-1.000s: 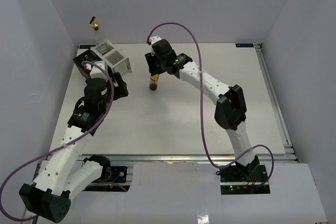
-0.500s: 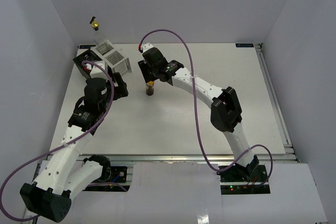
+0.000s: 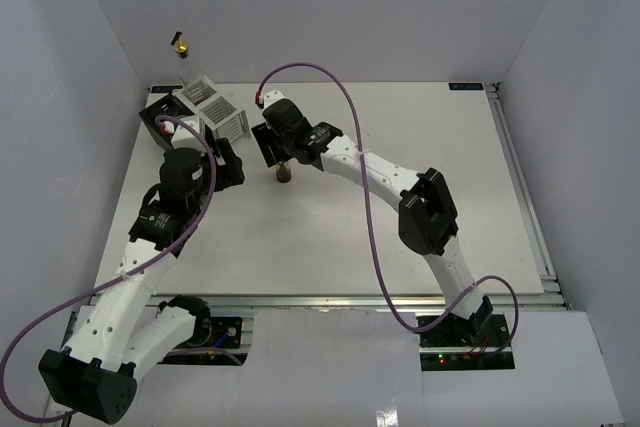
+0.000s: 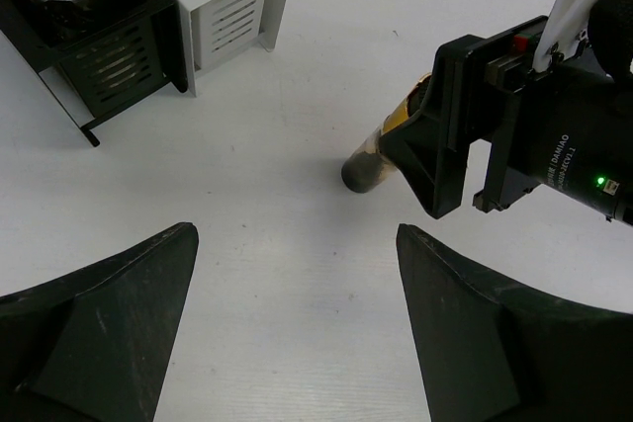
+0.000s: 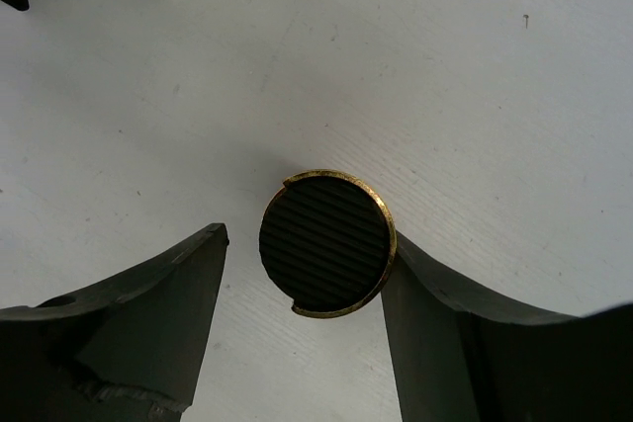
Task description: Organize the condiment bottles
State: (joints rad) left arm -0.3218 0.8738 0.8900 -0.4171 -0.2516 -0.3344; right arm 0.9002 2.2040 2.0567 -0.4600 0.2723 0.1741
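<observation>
Release of the black-capped bottle (image 5: 326, 242) (upright, mid-frame) is judged in hand: right gripper (image 5: 305, 249) parted around it, left gripper (image 4: 295, 244) wide, empty; a straight lift clear is needed.

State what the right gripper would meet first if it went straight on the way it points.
The right gripper would probably meet the black-capped bottle between its fingers; depth unclear.

tabletop (image 3: 420, 147): white | far-left corner: black rack (image 3: 160, 119), white rack (image 3: 222, 115), side by side | bottle (image 3: 284, 173): upright, near white rack, apart from it
</observation>
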